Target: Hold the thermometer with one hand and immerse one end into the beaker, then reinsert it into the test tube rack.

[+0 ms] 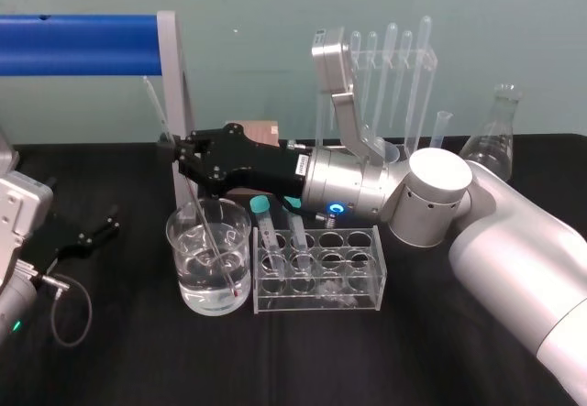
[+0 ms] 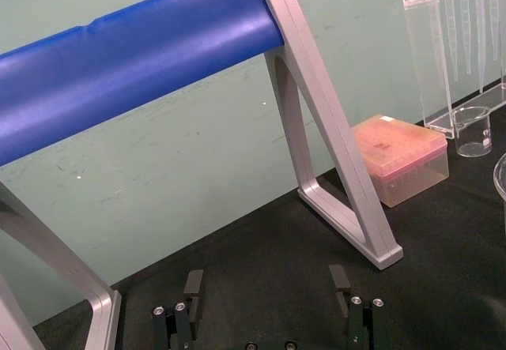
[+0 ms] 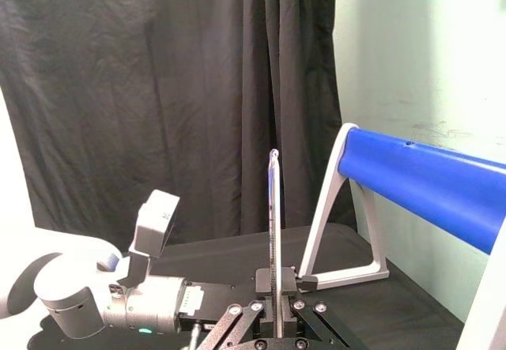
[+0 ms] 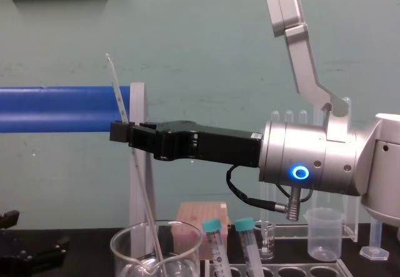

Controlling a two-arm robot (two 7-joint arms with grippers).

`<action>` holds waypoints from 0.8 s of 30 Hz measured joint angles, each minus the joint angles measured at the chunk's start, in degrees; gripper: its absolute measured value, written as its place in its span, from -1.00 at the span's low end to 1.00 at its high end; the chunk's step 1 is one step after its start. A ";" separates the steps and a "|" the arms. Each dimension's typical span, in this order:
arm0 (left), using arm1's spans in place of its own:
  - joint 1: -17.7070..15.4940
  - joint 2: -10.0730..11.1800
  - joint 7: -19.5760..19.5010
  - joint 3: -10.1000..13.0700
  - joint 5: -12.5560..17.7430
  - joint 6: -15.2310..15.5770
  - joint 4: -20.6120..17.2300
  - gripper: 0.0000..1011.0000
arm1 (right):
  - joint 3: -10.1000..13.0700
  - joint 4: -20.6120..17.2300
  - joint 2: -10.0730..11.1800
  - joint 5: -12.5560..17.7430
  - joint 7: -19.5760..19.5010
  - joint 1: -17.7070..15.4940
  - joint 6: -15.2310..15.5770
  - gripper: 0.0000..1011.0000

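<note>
**Q:** Report the grip and the thermometer position.

**A:** In the head view, left of centre, I see the right gripper [image 1: 182,157] with its fingers closed on the thermometer [image 3: 274,216]. The rod is tilted, and its lower end is in the beaker [image 1: 183,259]. The left gripper [image 2: 266,283] is parked with its fingers apart and empty.

**Q:** Handling?

**A:** I judge it to be light, stiff, slippery, fragile glass. Grip the shaft lightly. The test tube rack [image 1: 367,278] sits just right of the beaker.

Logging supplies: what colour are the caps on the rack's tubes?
The caps are teal, best seen in the chest view.
</note>
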 joint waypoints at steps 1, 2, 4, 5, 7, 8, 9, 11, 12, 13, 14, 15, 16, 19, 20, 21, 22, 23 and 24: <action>-0.01 0.00 0.00 0.00 0.00 0.00 0.00 0.99 | 0.00 0.04 -0.01 0.01 0.02 0.01 0.00 -0.89; 0.00 0.00 0.00 0.00 0.00 0.00 0.00 0.99 | 0.02 0.11 -0.04 0.03 0.08 0.06 0.00 -0.89; 0.00 0.00 0.00 0.00 0.00 0.00 0.00 0.99 | 0.03 0.19 -0.05 0.07 0.18 0.09 0.00 -0.89; 0.00 0.00 0.00 0.00 0.00 0.00 0.00 0.99 | 0.04 0.19 -0.05 0.09 0.22 0.09 0.00 -0.89; 0.00 0.00 0.00 0.00 0.00 0.00 0.00 0.99 | 0.03 0.19 -0.04 0.16 0.32 0.09 -0.02 -0.89; 0.00 0.00 0.00 0.00 0.00 0.00 0.00 0.99 | 0.03 0.19 -0.04 0.17 0.35 0.09 -0.02 -0.89; 0.00 0.00 0.00 0.00 0.00 0.00 0.00 0.99 | 0.03 0.19 -0.04 0.18 0.41 0.09 -0.03 -0.89; 0.00 0.00 0.00 0.00 0.00 0.00 0.00 0.99 | 0.02 0.20 -0.04 0.19 0.50 0.09 -0.04 -0.89; 0.00 0.00 0.00 0.00 0.00 0.00 0.00 0.99 | -0.01 0.23 -0.04 0.19 0.53 0.10 -0.05 -0.89; 0.00 0.00 0.00 0.00 0.00 0.00 0.00 0.99 | -0.02 0.25 -0.04 0.22 0.55 0.11 -0.05 -0.89; 0.00 0.00 0.00 0.00 0.00 0.00 0.00 0.99 | -0.02 0.25 -0.04 0.22 0.55 0.11 -0.05 -0.89; 0.00 0.00 0.00 0.00 0.00 0.00 0.00 0.99 | -0.03 0.25 -0.04 0.25 0.55 0.11 -0.03 -0.89; 0.00 0.00 0.00 0.00 0.00 0.00 0.00 0.99 | -0.03 0.25 -0.04 0.26 0.54 0.11 -0.02 -0.89; 0.00 0.00 0.00 0.00 0.00 0.00 0.00 0.99 | -0.05 0.26 -0.03 0.33 0.55 0.12 0.06 -0.89; 0.00 0.00 0.00 0.00 0.00 0.00 0.00 0.99 | -0.05 0.27 -0.03 0.34 0.55 0.13 0.06 -0.89; 0.00 0.00 0.00 0.00 0.00 0.00 0.00 0.99 | -0.06 0.29 -0.03 0.35 0.57 0.13 0.06 -0.89; 0.00 0.00 0.00 0.00 0.00 0.00 0.00 0.99 | -0.07 0.30 -0.03 0.36 0.58 0.13 0.06 -0.89; 0.00 0.00 0.00 0.00 0.00 0.00 0.00 0.99 | -0.07 0.30 -0.03 0.35 0.59 0.14 0.06 -0.89; 0.00 0.00 0.00 0.00 0.00 0.00 0.00 0.99 | -0.08 0.31 -0.03 0.36 0.60 0.15 0.06 -0.89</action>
